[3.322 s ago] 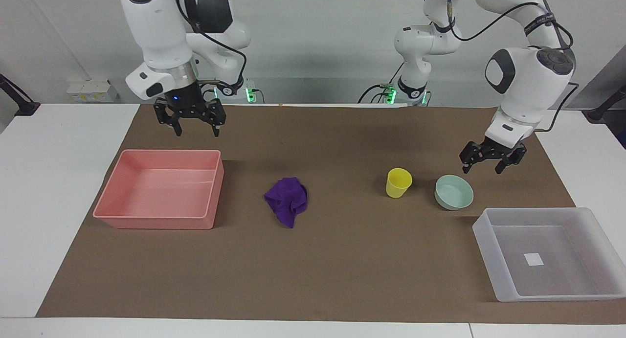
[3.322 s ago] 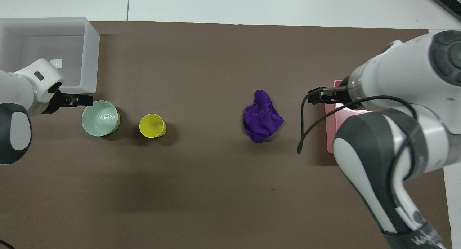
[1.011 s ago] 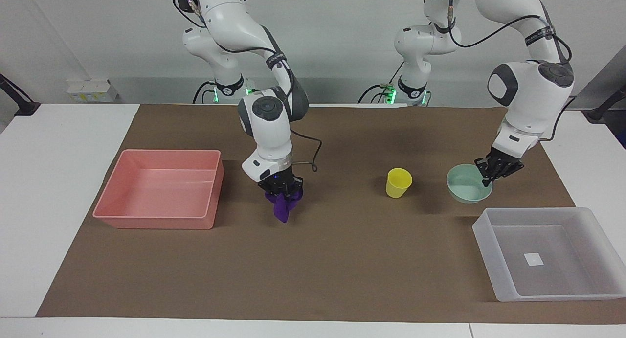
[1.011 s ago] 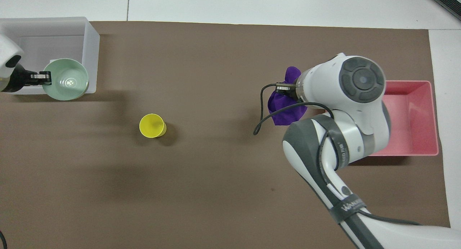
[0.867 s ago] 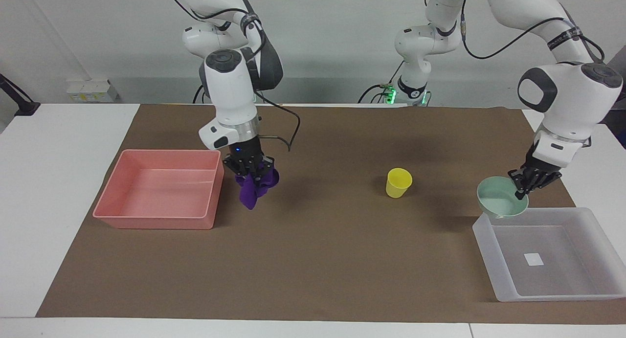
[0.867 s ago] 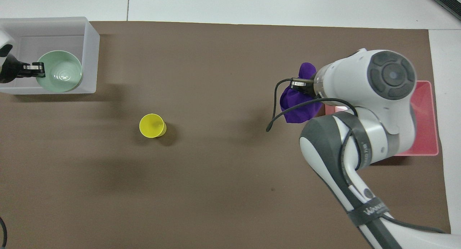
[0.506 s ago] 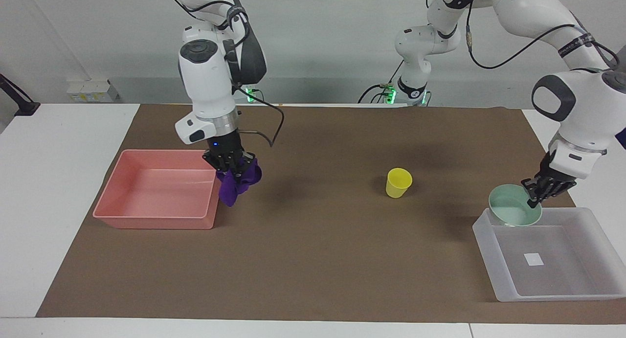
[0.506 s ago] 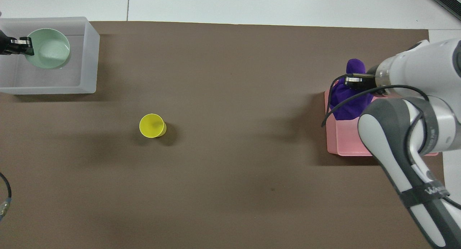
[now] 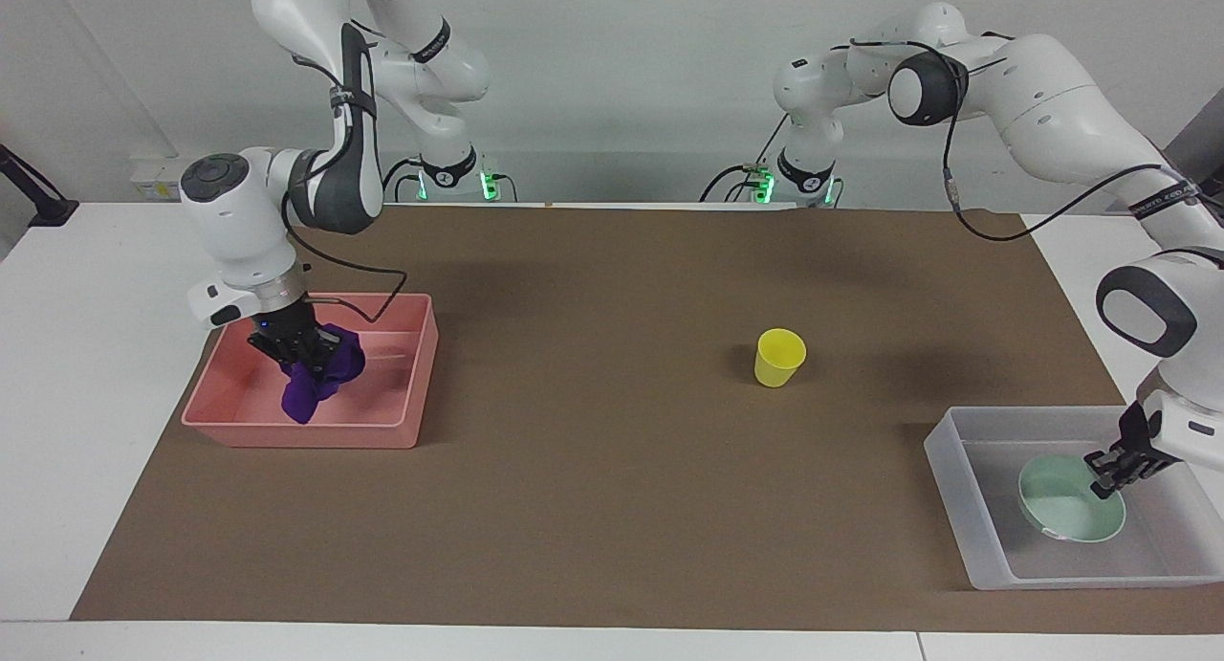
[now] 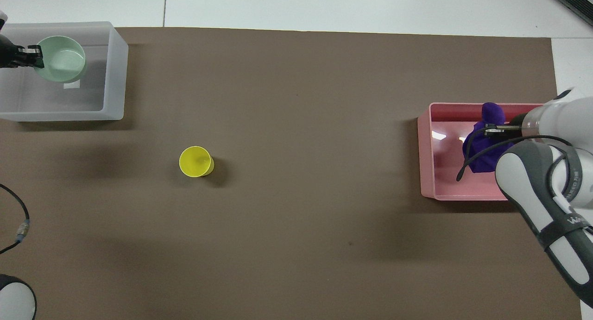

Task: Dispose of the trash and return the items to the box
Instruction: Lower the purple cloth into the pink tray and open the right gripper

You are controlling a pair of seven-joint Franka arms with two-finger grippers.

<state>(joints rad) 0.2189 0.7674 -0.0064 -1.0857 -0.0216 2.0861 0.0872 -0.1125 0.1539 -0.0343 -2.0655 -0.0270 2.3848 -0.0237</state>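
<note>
My right gripper (image 9: 298,353) is shut on the purple cloth wad (image 9: 320,380) and holds it down inside the pink tray (image 9: 397,438); the wad (image 10: 482,144) also shows in the overhead view in the tray (image 10: 425,158). My left gripper (image 9: 1112,473) is shut on the rim of the mint-green bowl (image 9: 1066,511) and holds it low inside the translucent box (image 9: 966,517). In the overhead view the gripper (image 10: 31,56) pinches the bowl (image 10: 62,58) over the box (image 10: 116,74). The yellow cup (image 9: 779,357) stands upright on the mat; it also shows in the overhead view (image 10: 196,161).
A brown mat (image 9: 612,508) covers the table's middle. White table surface (image 9: 96,355) lies past both ends of the mat. The pink tray stands at the right arm's end, the box at the left arm's end.
The right gripper carried the purple wad from the mat into the pink tray. The left gripper moved the bowl from the mat down into the box.
</note>
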